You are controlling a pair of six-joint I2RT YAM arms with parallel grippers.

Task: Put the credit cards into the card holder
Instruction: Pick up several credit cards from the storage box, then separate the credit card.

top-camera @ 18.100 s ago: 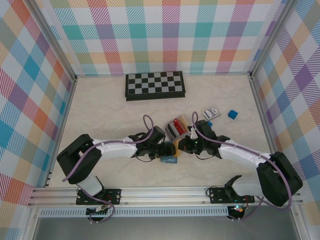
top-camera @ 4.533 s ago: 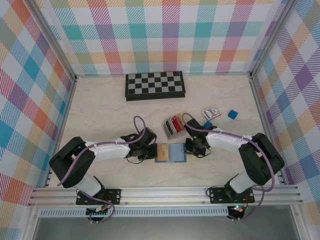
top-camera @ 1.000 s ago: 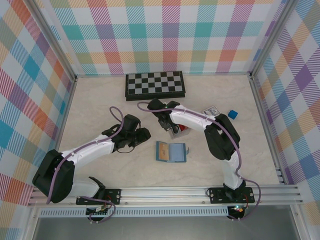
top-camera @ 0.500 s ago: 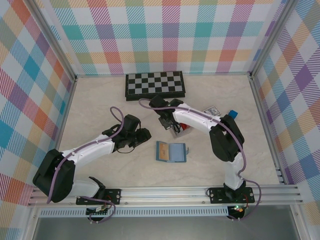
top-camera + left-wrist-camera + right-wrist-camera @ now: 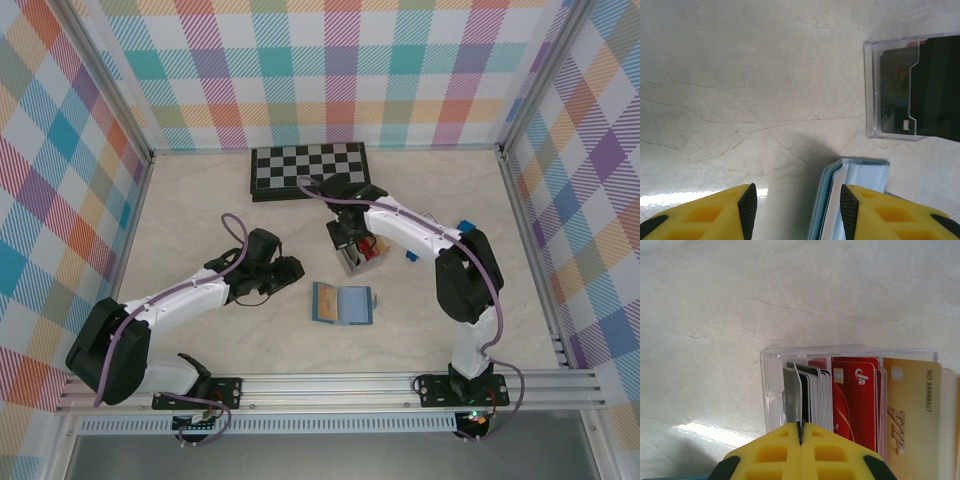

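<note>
**Top view.** Holder (image 5: 342, 304): lies open and flat on the bench (image 5: 200, 210), pockets up, probably so cards slide straight in; a tan card (image 5: 323, 303) sits in its left half. Clear box (image 5: 358, 262): just behind the holder. Right jaws: down over the box. Left jaws: low, left of the holder, apart from it; their width cannot be told from here.

**Left wrist view.** Left jaws: part open, empty. The holder's edge is beside one finger, likely ready to be steadied.

**Right wrist view.** Cards (image 5: 840, 395): stand on edge in the box, so their top edges offer a grip. Right jaws: closed to a slit on a grey card (image 5: 791, 395) at the stack's end. From above, the arm hides this pinch.
</note>
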